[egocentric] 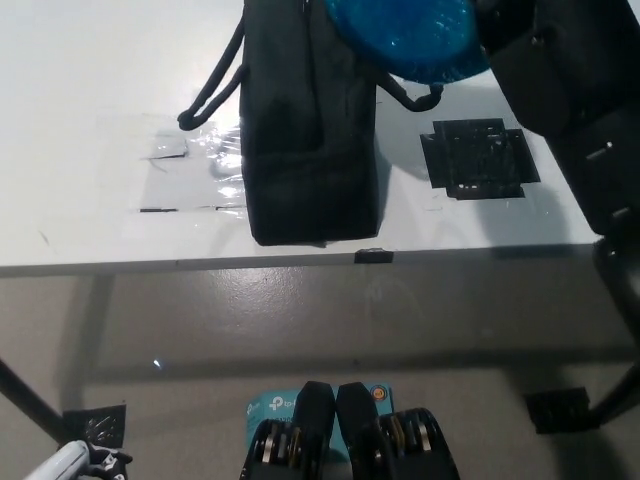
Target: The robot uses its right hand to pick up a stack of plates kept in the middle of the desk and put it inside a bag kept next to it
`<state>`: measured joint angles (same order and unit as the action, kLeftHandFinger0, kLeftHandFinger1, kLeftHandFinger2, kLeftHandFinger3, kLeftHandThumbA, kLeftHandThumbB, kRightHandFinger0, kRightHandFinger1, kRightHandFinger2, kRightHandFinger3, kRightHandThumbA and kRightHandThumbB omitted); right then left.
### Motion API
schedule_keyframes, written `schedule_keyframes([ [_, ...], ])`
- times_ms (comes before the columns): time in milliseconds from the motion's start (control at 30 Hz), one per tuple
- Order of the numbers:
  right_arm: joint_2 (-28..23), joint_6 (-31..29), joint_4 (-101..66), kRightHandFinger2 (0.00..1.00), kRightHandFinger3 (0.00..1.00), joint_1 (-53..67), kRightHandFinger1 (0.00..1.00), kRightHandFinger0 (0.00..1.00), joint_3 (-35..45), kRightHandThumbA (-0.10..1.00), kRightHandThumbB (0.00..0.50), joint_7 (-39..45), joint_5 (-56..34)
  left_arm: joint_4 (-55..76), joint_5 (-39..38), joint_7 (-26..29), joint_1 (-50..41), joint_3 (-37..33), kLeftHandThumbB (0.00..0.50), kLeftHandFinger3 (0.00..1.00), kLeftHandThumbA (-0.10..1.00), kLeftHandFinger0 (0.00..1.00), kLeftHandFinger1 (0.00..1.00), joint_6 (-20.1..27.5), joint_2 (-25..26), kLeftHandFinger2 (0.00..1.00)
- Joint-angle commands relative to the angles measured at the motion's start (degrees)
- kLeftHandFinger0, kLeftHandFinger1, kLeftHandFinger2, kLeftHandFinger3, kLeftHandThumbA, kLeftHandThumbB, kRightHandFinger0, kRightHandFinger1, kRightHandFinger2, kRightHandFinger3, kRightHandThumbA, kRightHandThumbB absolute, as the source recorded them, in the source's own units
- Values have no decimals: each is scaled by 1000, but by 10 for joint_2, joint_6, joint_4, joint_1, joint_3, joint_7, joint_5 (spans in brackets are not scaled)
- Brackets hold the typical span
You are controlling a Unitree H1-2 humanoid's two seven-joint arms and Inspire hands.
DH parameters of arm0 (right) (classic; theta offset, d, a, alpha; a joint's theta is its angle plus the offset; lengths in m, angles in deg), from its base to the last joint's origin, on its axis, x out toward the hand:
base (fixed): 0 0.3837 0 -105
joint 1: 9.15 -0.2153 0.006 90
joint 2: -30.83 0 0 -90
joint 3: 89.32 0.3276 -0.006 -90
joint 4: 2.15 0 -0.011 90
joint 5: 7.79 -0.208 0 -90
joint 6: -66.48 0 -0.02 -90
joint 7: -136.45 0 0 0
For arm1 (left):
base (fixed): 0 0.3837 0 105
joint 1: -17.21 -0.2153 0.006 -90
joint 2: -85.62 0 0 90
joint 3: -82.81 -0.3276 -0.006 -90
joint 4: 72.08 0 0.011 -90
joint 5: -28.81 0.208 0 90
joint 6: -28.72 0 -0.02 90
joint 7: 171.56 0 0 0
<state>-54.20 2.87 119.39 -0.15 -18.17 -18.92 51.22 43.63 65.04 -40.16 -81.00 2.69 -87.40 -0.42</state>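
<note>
I had the blue plate stack [405,35] carried by my right hand [510,30], its grasp hidden, directly over the black bag's [310,130] right side.

Bag [310,130]: black cloth, matt, soft folds; handles [215,85] of round black cord.
Plates [405,35]: blue, glossy, plastic-looking, with small bright glints.
Desk [80,80]: white, smooth, faint sheen.
Clear tape [195,165]: glossy film, wrinkled, strong glare.
Black tape patch [480,160]: slightly shiny, creased.
Right arm [570,90]: black, matt, hard shell.
Floor [300,320]: grey, smooth, dull reflections.
</note>
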Motion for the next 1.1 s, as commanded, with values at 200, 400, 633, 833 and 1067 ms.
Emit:
schedule_keyframes([
  [200, 16, 5, 160, 39, 417, -180, 0, 0, -36, 33, 13, -8, 24, 5, 3, 11, -1, -9, 0, 963, -100, 762, 776, -8, 13, 839],
  [400, 29, 5, 201, 75, 595, -202, 0, 0, -69, 145, 25, 30, 14, 17, 16, -1, -3, -15, 0, 958, -100, 750, 773, -8, 14, 836],
  [633, 50, 5, 261, 245, 543, -213, 46, 0, -75, 108, 90, 15, 5, 17, 11, 2, -6, -15, 1, 944, -100, 740, 764, -8, 11, 823],
  [833, 73, 5, 292, 429, 567, -208, 26, 0, -35, -4, 27, 7, 14, 13, 17, -6, 0, -13, 0, 948, -100, 742, 773, -8, 2, 830],
  [1067, 91, 5, 344, 525, 1000, -207, 242, 57, 2, 182, 0, 10, 43, 13, 24, -10, 1, -19, 3, 935, -100, 745, 763, -8, 5, 824],
])
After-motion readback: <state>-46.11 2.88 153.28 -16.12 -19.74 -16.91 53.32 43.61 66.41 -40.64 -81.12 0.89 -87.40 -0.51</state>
